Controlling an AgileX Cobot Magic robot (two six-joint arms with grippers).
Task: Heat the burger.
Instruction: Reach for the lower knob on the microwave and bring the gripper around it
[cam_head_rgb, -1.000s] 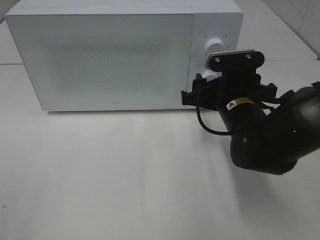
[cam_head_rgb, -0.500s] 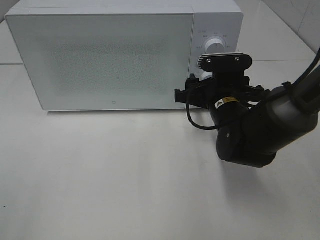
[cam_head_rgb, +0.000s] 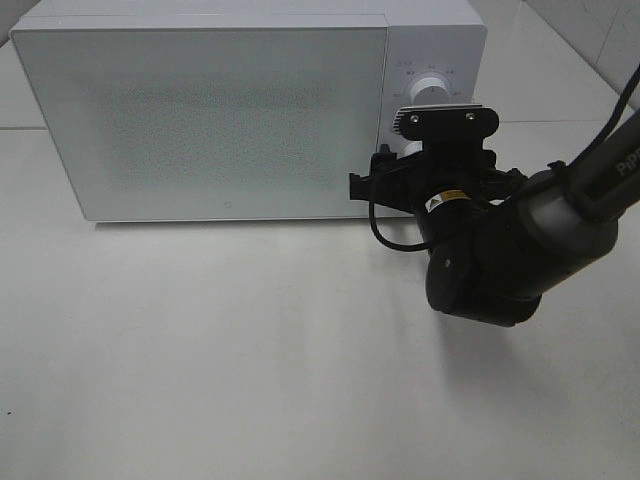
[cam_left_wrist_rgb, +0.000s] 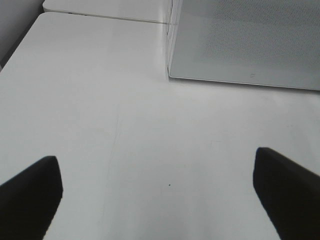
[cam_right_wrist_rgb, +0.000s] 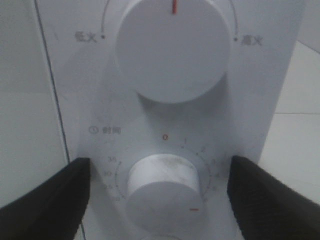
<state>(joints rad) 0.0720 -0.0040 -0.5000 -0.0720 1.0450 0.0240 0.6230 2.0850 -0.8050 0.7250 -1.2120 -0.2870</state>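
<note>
The burger is out of view; the white microwave (cam_head_rgb: 220, 120) stands with its door closed. My right gripper (cam_right_wrist_rgb: 160, 200) is right in front of the control panel, open, with one dark finger (cam_right_wrist_rgb: 45, 200) on each side of the lower timer knob (cam_right_wrist_rgb: 162, 187) and a gap to it on both sides. The upper power knob (cam_right_wrist_rgb: 172, 47) sits just above, with its red mark pointing up. In the exterior high view the right wrist (cam_head_rgb: 445, 125) covers most of the lower knob. My left gripper (cam_left_wrist_rgb: 159, 197) hangs open over bare table near the microwave's front left corner (cam_left_wrist_rgb: 170, 75).
The white table (cam_head_rgb: 220, 350) stretches in front of the microwave. The right arm's black body (cam_head_rgb: 500, 250) hangs over the table to the right of the door. A table seam (cam_left_wrist_rgb: 105, 17) runs behind the microwave's left side.
The right arm has shifted left and settled in front of the control panel, closer to the lower knob. Its jaws stay equally wide. The microwave door stays closed.
</note>
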